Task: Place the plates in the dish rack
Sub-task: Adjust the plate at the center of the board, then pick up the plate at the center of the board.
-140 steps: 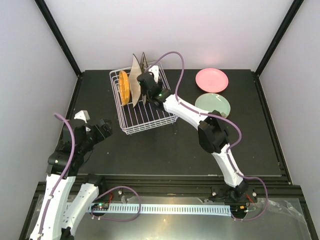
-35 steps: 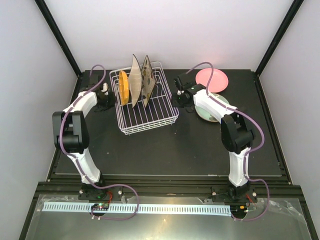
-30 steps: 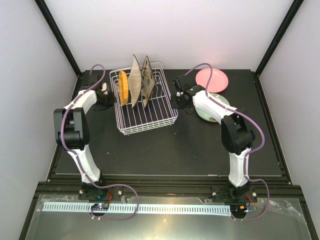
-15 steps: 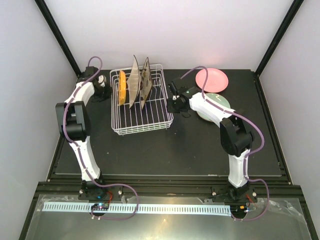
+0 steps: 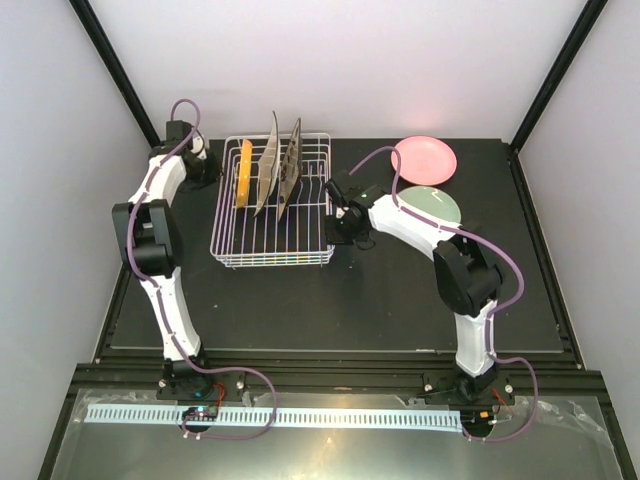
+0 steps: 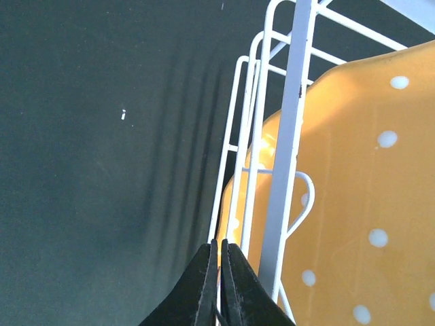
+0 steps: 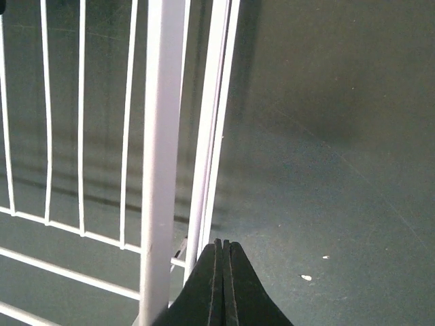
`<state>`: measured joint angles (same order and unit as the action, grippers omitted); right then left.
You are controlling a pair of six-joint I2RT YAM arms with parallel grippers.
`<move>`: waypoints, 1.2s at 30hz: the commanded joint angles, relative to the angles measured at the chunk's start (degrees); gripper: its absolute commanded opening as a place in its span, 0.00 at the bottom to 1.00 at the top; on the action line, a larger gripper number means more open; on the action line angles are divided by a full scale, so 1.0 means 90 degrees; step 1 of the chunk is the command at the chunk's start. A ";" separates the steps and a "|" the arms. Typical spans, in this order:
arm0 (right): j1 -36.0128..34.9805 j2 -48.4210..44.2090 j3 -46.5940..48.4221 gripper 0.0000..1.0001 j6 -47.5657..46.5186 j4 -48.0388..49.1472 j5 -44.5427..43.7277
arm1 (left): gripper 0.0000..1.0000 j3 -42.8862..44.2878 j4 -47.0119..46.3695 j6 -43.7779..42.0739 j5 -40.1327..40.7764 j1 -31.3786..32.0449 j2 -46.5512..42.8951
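White wire dish rack [image 5: 270, 215] left of centre, orange plate [image 5: 244, 172] upright inside; pink plate [image 5: 423, 158] and green plate [image 5: 432, 203] flat to its right. Left gripper [image 6: 219, 246] and right gripper [image 7: 223, 244] both pressed together, empty, at opposite rack sides.

this is a robotics lab, a boxed-in test cell. a matte black tabletop [image 5: 380, 300] fills the middle of the overhead view. plain pale wall panels [image 5: 350, 60] close it in, with slanting black frame posts [image 5: 115, 70] at the upper left and upper right. two white-and-black robot arms, the left arm [image 5: 165, 290] and the right arm [image 5: 470, 310], are bolted to a dark rail [image 5: 330, 365] along the lower edge. purple cables [image 5: 245, 385] loop from their bases to a small circuit board [image 5: 200, 412] beside a white slotted cable strip [image 5: 330, 417] on a brushed metal shelf [image 5: 330, 455] at the bottom. the household things, a white wire dish rack [image 5: 270, 262] and ceramic plates [image 5: 424, 159], sit on the black surface.
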<state>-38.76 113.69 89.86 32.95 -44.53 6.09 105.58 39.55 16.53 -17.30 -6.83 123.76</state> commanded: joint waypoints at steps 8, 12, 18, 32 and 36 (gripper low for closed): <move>0.1213 -0.0844 0.0118 0.01 0.0030 0.0162 0.0147 | 0.13 -0.1422 -0.0109 0.0224 -0.0222 -0.0685 -0.1586; 0.2183 -0.0586 0.0937 0.15 0.0038 -0.0364 0.0063 | 0.39 -0.2648 -0.0363 0.0295 -0.0521 -0.0561 -0.2975; 0.3622 0.0509 0.2793 0.29 0.0171 -0.1559 -0.0125 | 0.64 -0.4415 -0.0878 0.0584 -0.0881 -0.0188 -0.5147; 0.4666 0.2282 0.4336 0.34 0.0435 -0.1752 0.0182 | 0.71 -0.5319 -0.0378 0.0246 -0.0869 -0.0042 -0.6928; 0.4660 0.2293 0.3943 0.35 0.0530 -0.1134 0.0178 | 0.70 -0.5077 -0.0015 0.0158 -0.0751 -0.0045 -0.6890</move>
<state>3.33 134.87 126.96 36.42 -60.07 6.76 57.67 36.10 19.73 -24.27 -7.40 62.28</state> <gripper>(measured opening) 0.347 0.709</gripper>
